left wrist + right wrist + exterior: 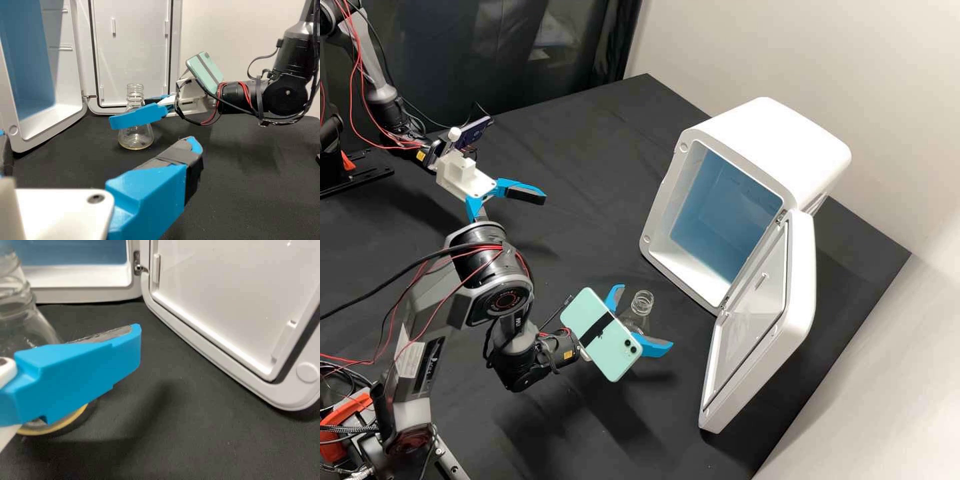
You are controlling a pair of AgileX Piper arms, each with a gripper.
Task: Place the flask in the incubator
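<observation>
On the bench (600, 153): one flask (643, 303); one incubator (780, 143).

High view: fixed camera looking down and forward over the bench (600, 153); left wrist view faces the incubator (30, 60) from well back, right wrist view sits close to its door (225, 305); all three share the flask (643, 303).

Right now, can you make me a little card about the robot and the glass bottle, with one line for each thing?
flask: upright on the black bench, outside the incubator
right tool: open, one blue finger on each side of the flask
left tool: open, holding nothing, well away from the flask
incubator: white, blue inside, opening towards the flask
door: swung open
</observation>
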